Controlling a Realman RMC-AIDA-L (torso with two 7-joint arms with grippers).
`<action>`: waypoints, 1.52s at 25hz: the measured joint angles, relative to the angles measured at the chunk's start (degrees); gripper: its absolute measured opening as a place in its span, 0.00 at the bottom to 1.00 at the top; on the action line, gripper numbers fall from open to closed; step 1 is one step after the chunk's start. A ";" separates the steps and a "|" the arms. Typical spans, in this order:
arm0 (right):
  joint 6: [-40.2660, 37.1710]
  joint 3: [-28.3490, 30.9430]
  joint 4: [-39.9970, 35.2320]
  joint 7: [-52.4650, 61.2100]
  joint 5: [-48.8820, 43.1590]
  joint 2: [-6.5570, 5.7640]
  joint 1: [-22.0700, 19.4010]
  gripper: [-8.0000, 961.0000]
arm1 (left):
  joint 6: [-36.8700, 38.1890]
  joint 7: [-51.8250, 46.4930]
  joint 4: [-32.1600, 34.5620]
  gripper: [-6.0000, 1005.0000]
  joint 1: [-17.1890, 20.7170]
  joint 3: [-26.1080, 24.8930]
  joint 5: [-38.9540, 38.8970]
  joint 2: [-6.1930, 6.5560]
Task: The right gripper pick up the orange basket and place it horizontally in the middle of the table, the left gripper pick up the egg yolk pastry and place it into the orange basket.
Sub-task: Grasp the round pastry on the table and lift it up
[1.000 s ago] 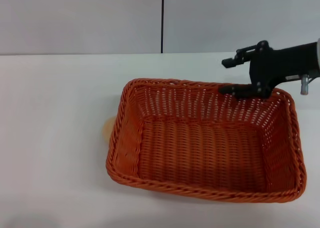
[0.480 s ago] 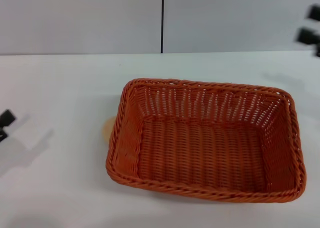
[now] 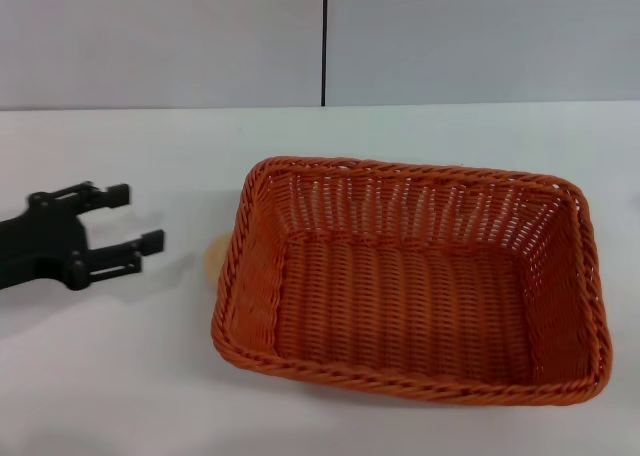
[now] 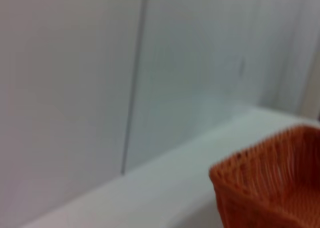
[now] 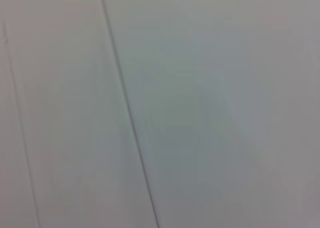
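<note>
The orange basket (image 3: 415,276) lies flat on the white table (image 3: 120,376), its long side running across the head view, right of centre. A corner of the orange basket (image 4: 270,188) also shows in the left wrist view. The egg yolk pastry (image 3: 214,256) peeks out as a pale tan sliver behind the basket's left wall, mostly hidden. My left gripper (image 3: 135,219) reaches in from the left edge, open and empty, its fingertips a short way left of the pastry. The right gripper is out of view.
A grey wall with a dark vertical seam (image 3: 324,41) stands behind the table. The right wrist view holds only that wall and a seam (image 5: 127,108).
The right gripper let go of the basket's far right rim and withdrew out of view. My left gripper came in from the left edge toward the pastry. The basket stayed put.
</note>
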 joint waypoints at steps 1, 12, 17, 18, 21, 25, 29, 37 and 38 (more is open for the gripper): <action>0.61 0.65 1.32 -0.18 -0.01 -0.03 0.04 0.61 | -1.22 -0.60 0.32 0.76 -0.36 2.21 0.00 -0.05; 0.90 0.17 3.95 -0.35 -0.21 0.05 0.54 0.61 | -9.40 -1.11 -1.18 0.76 -1.62 16.00 -0.45 -0.68; 0.97 0.10 4.19 -0.36 -0.23 0.07 0.79 0.61 | -11.83 -0.42 -3.33 0.76 -1.98 17.83 -1.07 -0.78; 0.97 0.10 4.44 -0.35 -0.26 0.07 0.89 0.61 | -11.83 -0.42 -3.33 0.76 -1.98 17.83 -1.07 -0.78; 0.99 0.10 5.75 -0.36 -0.42 -0.04 1.45 0.61 | -13.03 1.59 -5.77 0.76 -2.35 18.14 -4.00 -0.80; 0.99 0.12 5.85 -0.37 -0.54 -0.08 1.68 0.61 | -13.52 2.36 -6.72 0.76 -2.65 18.32 -4.68 -0.80; 0.99 0.15 5.88 -0.40 -0.57 -0.11 1.70 0.61 | -14.86 3.48 -8.68 0.76 -3.55 18.91 -5.09 -0.92; 0.80 0.55 6.33 -0.49 -1.07 -0.11 1.98 0.61 | -17.54 3.40 -10.05 0.76 -4.41 22.15 -6.40 -1.06; 0.78 0.65 6.41 -0.50 -1.17 -0.11 2.03 0.61 | -17.52 3.34 -10.05 0.76 -4.41 22.33 -6.52 -1.05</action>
